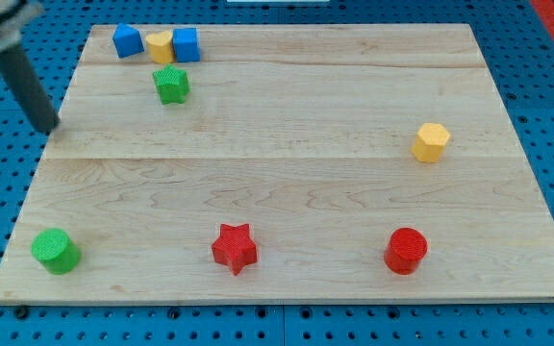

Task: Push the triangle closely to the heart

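While our tip (47, 128) moves fast at the board's (287, 163) left edge, the blue triangle (127, 40) lies up and to the view's right of it, near yet apart, just beside the yellow heart (162, 47) at the top edge; a blue block (187, 44) flanks the heart's other side. The rod carries no jaws to open or close, and its upper end is blurred and cut off. We count two blue, two yellow with the hexagon (431, 142), two green (star (171, 86), cylinder (56, 251)) and two red (star (235, 248), cylinder (407, 251)).
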`<state>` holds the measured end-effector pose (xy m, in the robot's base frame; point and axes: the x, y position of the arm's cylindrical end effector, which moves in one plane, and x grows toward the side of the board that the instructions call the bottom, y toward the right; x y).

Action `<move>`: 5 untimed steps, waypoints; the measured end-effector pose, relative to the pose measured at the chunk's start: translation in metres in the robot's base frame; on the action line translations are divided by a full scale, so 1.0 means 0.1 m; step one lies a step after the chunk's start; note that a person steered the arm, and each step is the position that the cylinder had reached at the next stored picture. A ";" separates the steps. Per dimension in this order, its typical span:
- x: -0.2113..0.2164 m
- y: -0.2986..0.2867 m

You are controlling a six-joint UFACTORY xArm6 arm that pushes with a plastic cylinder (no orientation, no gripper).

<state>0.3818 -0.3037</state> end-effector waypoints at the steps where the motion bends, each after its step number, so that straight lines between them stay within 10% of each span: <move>1: -0.87 0.03; 2: -1.70 0.52; 5: -1.89 1.23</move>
